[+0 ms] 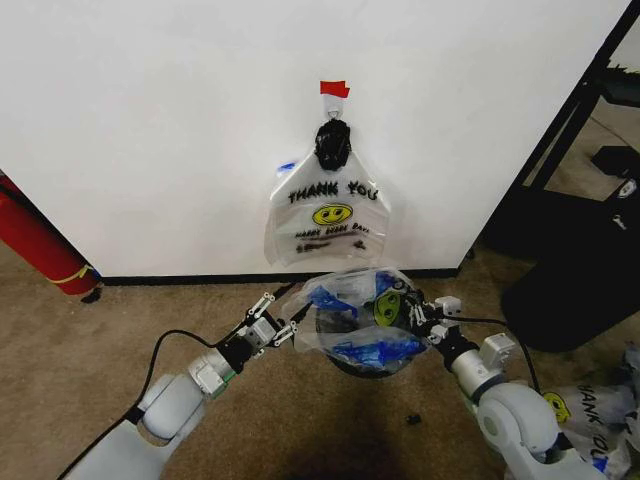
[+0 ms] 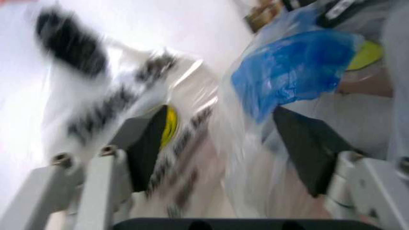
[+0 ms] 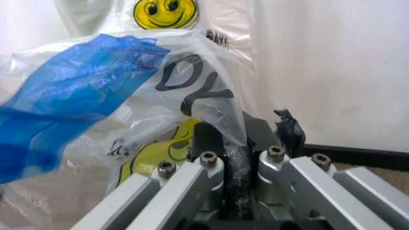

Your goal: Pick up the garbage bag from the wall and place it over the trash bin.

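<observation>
Garbage bag (image 1: 360,318) is off the wall (image 1: 150,130) and draped over the trash bin (image 1: 368,362), though its rim looks not yet tucked. Right gripper (image 1: 418,312) pinches the bag's edge, jaws closed on plastic. Left gripper (image 1: 283,313) stands with jaws apart beside the bag. An identical bag hangs above. Bin mesh is mostly hidden

Open left claw (image 2: 221,148) beside garbage bag (image 2: 290,72)

A garbage bag (image 1: 358,322) sits over the trash bin (image 1: 370,364) between my left end effector (image 1: 283,308) and right end effector (image 1: 412,310); behind it, another bag hangs on the wall (image 1: 160,130).
</observation>
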Robot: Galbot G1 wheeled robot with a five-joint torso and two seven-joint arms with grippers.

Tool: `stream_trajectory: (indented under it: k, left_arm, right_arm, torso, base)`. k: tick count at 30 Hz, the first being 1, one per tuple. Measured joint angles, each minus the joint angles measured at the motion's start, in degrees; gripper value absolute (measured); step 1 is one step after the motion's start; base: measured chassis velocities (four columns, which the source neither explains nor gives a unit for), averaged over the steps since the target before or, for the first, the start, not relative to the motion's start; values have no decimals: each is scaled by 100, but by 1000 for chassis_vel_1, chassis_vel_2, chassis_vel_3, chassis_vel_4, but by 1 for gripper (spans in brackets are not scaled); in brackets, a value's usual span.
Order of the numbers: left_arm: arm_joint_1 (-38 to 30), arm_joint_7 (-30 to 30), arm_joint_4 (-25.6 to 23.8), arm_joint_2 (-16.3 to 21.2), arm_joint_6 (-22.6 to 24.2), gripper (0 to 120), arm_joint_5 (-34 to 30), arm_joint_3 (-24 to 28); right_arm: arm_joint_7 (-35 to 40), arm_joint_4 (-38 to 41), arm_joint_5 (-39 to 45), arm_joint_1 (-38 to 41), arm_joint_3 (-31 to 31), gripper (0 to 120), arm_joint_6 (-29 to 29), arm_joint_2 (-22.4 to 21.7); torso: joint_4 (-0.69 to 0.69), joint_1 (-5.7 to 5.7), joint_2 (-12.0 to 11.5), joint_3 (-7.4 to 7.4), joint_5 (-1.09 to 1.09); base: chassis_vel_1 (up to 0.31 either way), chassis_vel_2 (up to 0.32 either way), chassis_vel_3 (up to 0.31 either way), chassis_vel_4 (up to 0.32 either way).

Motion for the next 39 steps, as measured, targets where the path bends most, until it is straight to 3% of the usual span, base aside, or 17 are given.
stream_trajectory:
  k: [7, 17, 30, 39]
  left_arm:
    - [-400, 988, 77, -38, -381, 97, 656, 137]
    - [-1051, 910, 224, -16, -325, 98, 954, 521]
    - [-1065, 1014, 349, -87, -363, 53, 1158, 608]
    - [-852, 942, 237, 6, -285, 18, 463, 591]
  right_arm:
    - [-31, 95, -345, 7, 3, 1, 34, -63]
    - [-252, 169, -1495, -1, -48, 1, 358, -70]
    - [-204, 279, -1576, 38, -158, 1, 338, -51]
    - [-185, 336, -1467, -8, -162, 1, 290, -46]
  torso:
    - [0, 0, 0, 0, 0]
    - [0, 0, 0, 0, 1]
    - [0, 0, 0, 0, 0]
    - [0, 0, 0, 0, 0]
  base:
    - [0, 0, 0, 0]
    - [0, 0, 0, 0]
    - [0, 0, 0, 0]
    - [0, 0, 0, 0]
